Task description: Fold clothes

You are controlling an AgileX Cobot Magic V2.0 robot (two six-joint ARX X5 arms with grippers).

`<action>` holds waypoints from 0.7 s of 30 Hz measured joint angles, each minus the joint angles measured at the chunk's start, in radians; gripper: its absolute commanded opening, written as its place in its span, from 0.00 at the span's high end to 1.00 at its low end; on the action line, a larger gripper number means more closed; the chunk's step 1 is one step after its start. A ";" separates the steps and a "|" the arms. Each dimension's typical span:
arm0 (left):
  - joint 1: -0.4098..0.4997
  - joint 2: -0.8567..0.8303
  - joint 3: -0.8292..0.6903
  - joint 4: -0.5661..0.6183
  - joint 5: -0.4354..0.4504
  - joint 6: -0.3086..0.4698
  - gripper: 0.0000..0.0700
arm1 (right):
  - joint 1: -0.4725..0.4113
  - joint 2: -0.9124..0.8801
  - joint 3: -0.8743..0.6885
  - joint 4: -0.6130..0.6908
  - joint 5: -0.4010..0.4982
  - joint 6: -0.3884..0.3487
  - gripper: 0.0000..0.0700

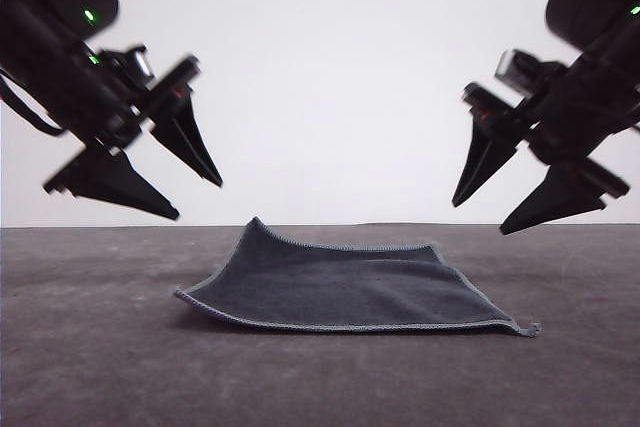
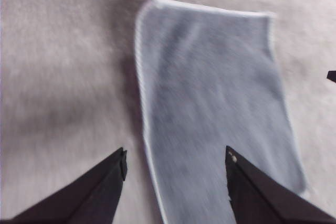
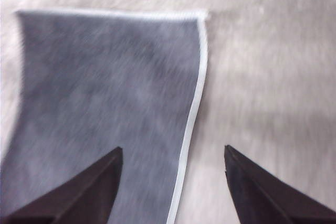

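Front view: low camera near counter (image 1: 90, 347) level, facing forward toward pale wall. Left wrist view: looks steeply down over left pincer (image 2: 176, 163), close to counter. Right wrist view: same over right pincer (image 3: 173, 161). All three share grey cloth (image 1: 350, 287).

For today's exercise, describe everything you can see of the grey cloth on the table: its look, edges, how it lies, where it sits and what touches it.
The cloth is a small, roughly square piece of soft, dark grey fabric with a paler stitched edging. It lies spread out and unfolded on the grey table, grey face up, not quite flat: its far left corner rises and the near edge lifts slightly. A short thread tail sticks out at the near right corner. The left gripper and right gripper hang open above its two sides, apart from it. Just the table touches it.
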 measured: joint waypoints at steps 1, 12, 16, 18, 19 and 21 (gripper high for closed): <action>-0.001 0.028 0.022 0.005 0.000 0.000 0.48 | -0.001 0.025 0.021 0.000 -0.002 0.000 0.44; -0.033 0.273 0.245 0.014 -0.001 -0.001 0.48 | -0.038 0.205 0.151 0.056 -0.060 0.004 0.44; -0.038 0.344 0.297 0.009 -0.001 -0.001 0.48 | -0.056 0.242 0.154 0.061 -0.088 0.008 0.44; -0.039 0.364 0.309 0.007 -0.001 -0.002 0.48 | -0.064 0.256 0.154 0.076 -0.108 0.011 0.44; -0.040 0.368 0.313 0.006 -0.001 -0.002 0.48 | -0.068 0.263 0.154 0.088 -0.123 0.012 0.44; -0.042 0.369 0.323 0.011 -0.002 -0.002 0.48 | -0.071 0.275 0.155 0.116 -0.154 0.017 0.44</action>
